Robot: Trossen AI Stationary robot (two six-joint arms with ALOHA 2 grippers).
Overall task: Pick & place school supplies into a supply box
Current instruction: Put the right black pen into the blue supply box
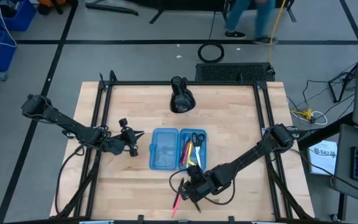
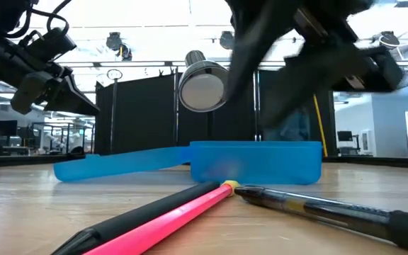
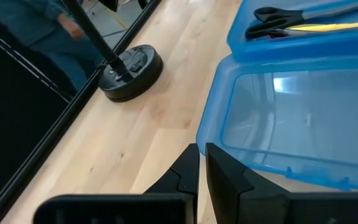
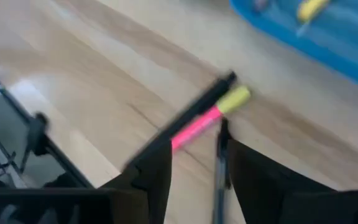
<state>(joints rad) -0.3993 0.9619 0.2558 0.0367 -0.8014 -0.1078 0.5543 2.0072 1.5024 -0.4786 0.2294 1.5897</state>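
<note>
Here the right gripper [image 4: 194, 177] hangs with jaws spread over a black pen [image 4: 219, 180] beside the pink pen [image 4: 194, 124]; the left gripper [image 3: 201, 174], jaws pressed together, waits by the supply box [image 1: 165, 149].

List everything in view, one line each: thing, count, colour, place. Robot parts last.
supply box: one, translucent light blue, open at table centre.
scissors: one, black-handled, in the box's right half.
pens in the box: several, yellow and red among them, beside the scissors; exact count unclear.
pink pen: one, pink, on the table near the front edge.
clear pen: one, dark-tipped, lying beside the pink pen.
dome-shaped object: one, black, behind the box.
table: one, light wood.
left gripper: shut, left of the box.
right gripper: open, over the loose pens.
</note>
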